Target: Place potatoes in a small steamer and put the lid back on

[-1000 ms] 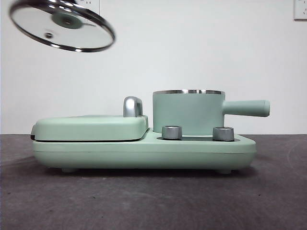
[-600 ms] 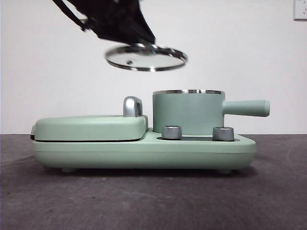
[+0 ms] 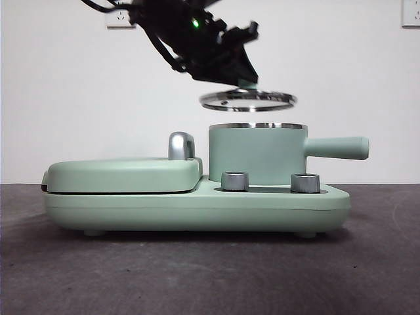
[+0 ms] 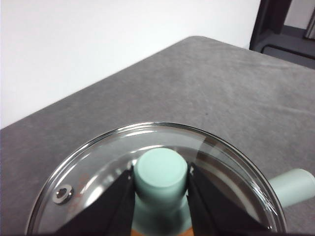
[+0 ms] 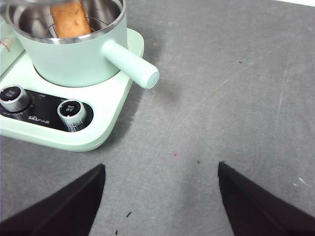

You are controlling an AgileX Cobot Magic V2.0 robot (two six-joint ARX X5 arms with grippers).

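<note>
One glass lid [image 3: 248, 100] hovers level just above the one small steamer [image 3: 257, 154] | left gripper [image 4: 161, 194] clamps the lid's knob [image 4: 161, 172] | one potato [image 5: 70, 18] inside the steamer, seemingly upright | right gripper [image 5: 161, 196] spread wide, holding nothing | two dials [image 5: 71, 111] beside the steamer.

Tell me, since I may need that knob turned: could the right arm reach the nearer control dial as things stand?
Probably yes. The right gripper hangs open over bare table, the dial close ahead with nothing between; the left gripper holds the lid above the steamer.
</note>
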